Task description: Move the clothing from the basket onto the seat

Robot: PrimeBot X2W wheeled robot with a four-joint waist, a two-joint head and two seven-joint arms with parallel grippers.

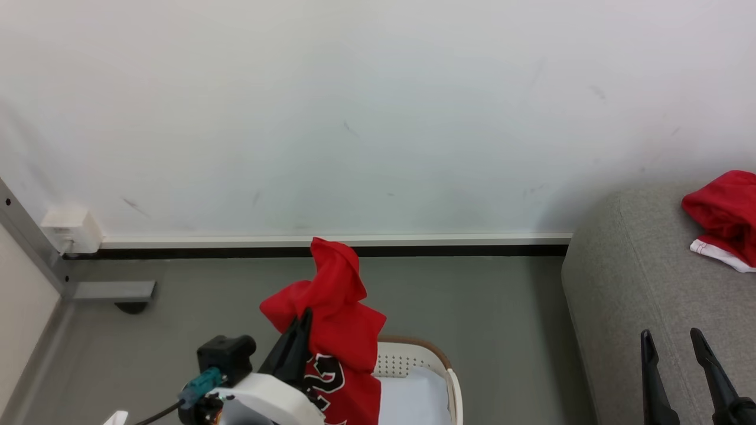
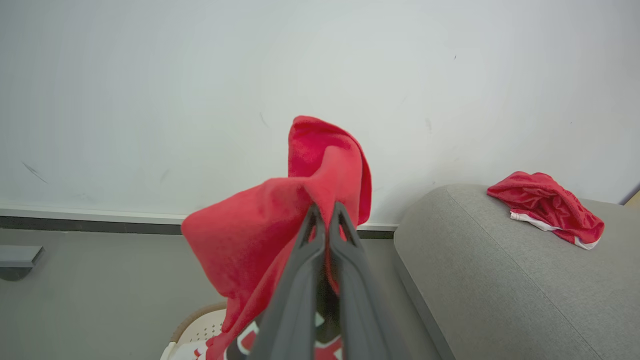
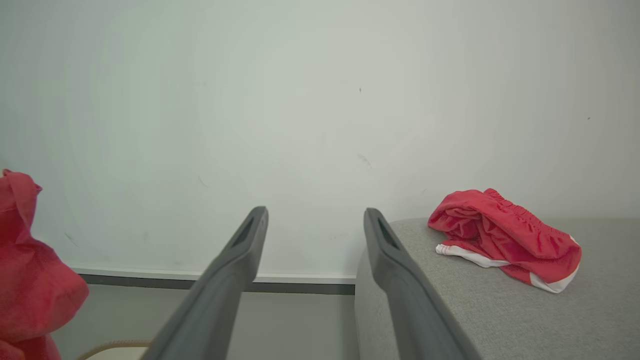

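Observation:
My left gripper [image 1: 304, 316] [image 2: 326, 210] is shut on a red jersey [image 1: 336, 330] [image 2: 280, 225] with black white-outlined lettering, held up above the white basket [image 1: 440, 360] with the brown rim. The jersey's red edge [image 3: 25, 270] shows at the left of the right wrist view. The basket's corner [image 2: 197, 327] shows under the hanging cloth. A second red garment [image 1: 723, 215] [image 2: 547, 207] [image 3: 505, 237] with white trim lies crumpled on the grey sofa [image 1: 626, 295] [image 2: 500, 280] [image 3: 500, 320]. My right gripper [image 1: 673, 339] [image 3: 316, 217] stands open and empty over the sofa's arm.
A white wall [image 1: 378, 118] with a dark baseboard [image 1: 460, 250] runs behind everything. Smooth grey floor [image 1: 502, 319] lies between basket and sofa. A grey metal post with a foot [image 1: 112, 290] and a white wall box [image 1: 74, 227] stand at the left.

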